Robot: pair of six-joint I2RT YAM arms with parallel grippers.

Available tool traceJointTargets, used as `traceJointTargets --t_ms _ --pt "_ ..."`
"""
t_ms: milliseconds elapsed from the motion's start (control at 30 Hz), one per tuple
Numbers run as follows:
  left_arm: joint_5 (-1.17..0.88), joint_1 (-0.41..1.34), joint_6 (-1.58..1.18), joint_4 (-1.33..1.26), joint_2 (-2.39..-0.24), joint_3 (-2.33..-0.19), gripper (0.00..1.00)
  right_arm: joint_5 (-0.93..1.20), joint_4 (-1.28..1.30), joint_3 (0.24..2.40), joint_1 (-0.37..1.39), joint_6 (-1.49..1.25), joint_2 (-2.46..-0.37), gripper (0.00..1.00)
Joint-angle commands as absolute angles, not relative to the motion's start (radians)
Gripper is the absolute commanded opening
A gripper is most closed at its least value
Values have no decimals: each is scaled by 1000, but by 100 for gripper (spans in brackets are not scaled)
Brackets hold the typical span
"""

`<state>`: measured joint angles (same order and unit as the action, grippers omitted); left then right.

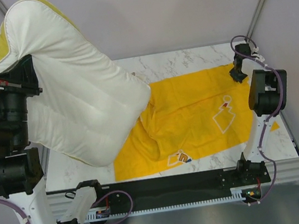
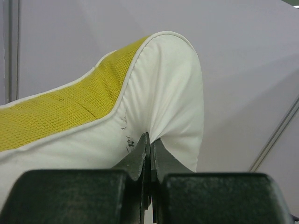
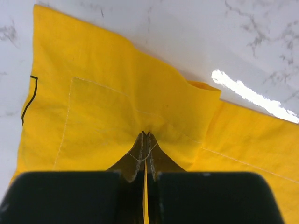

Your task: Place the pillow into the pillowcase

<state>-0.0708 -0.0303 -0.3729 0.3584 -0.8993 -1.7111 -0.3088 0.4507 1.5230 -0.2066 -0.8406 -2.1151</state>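
The insertion step is under way. The left fingers (image 2: 138, 158) are pinching closed on a fold of the pillow (image 1: 79, 94) near its yellow edge band, holding it lifted at the upper left of the top view. It is sloping down toward the centre, where its lower corner is meeting the left end of the pillowcase (image 1: 195, 116). Whether that corner is already inside the mouth, I cannot tell.

The pillowcase is lying spread on the marble desk (image 1: 175, 60) across the centre and right. The right fingers (image 3: 136, 158) are clamping a bunched pleat of its fabric at the upper right end, anchoring it.

Next, the pillow probably needs driving rightward into the opening while the right side is holding the cloth taut.
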Motion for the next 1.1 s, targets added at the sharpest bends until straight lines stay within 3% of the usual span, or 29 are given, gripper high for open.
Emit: traceJointTargets --t_ms 0,200,233,267,333,367,400,667,1067 --pt "-103 -29 -433 195 -925 -1723 2 -321 475 1635 -250 -836 -2178 0" --pt "-91 -29 -452 170 -951 -1674 2 -330 528 1710 -325 -822 -2157 0" --pt "-87 -29 -465 167 -956 -1649 2 -315 526 1707 -327 -806 -2143 5" --pt "-83 -29 -474 163 -957 -1637 2 -287 520 1701 -325 -758 -2108 29" --pt "-81 -29 -500 163 -965 -1602 2 -195 467 1672 -313 -703 -2059 51" --pt "-92 -29 -506 160 -969 -1592 2 -186 454 1640 -307 -686 -2031 70" --pt "-98 -29 -514 158 -971 -1583 2 -175 442 1625 -287 -645 -1972 74" --pt "-167 -26 -600 153 -982 -1546 2 52 351 1413 -143 -496 -1703 75" --pt "-154 41 -751 260 -1034 -1726 2 68 331 1302 -75 -486 -1623 73"
